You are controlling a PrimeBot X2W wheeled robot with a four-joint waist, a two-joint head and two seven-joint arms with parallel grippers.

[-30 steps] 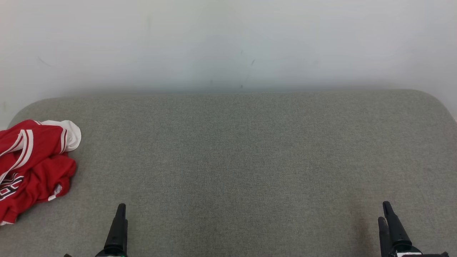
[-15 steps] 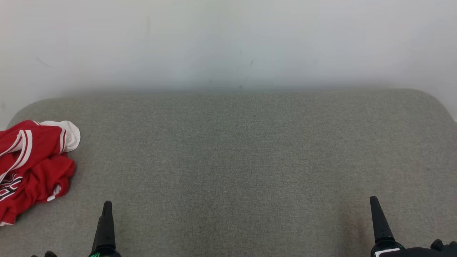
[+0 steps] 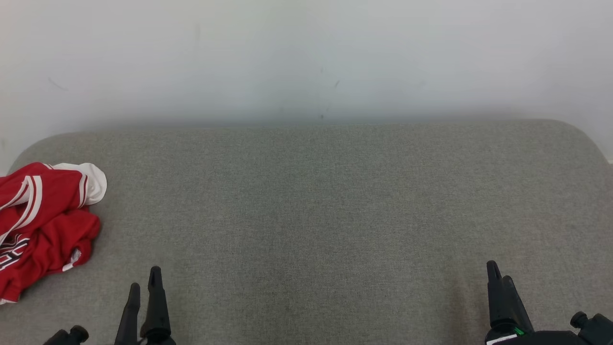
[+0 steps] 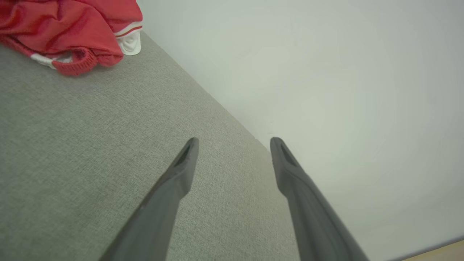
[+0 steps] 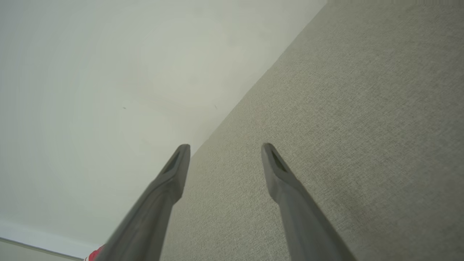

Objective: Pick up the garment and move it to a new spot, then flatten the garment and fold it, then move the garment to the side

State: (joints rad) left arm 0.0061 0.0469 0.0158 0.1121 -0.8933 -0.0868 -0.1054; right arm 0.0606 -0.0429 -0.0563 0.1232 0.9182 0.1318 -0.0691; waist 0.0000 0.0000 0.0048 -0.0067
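Head view: garment (image 3: 43,225) lies apart, left of left tool (image 3: 145,278).

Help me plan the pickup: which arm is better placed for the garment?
Likely left: the garment lies far left on the cushion, near the open left claw; the right claw is far across.

crumpled red-and-white jersey garment (image 3: 45,225): left part cut by head view's left edge. black print (image 3: 9,251) on it is half folded under and cropped, unreadable. left wrist view cuts the garment at top and left edges. right wrist view: red sliver (image 5: 95,256) at bottom edge, partly behind a finger (image 5: 145,221), too small to identify. left gripper (image 3: 145,278) and right gripper (image 3: 498,271): bodies cut by head view's bottom edge. wrist-view finger bases blurred. grey woven fabric surface (image 3: 311,201) runs off the bottom edge.
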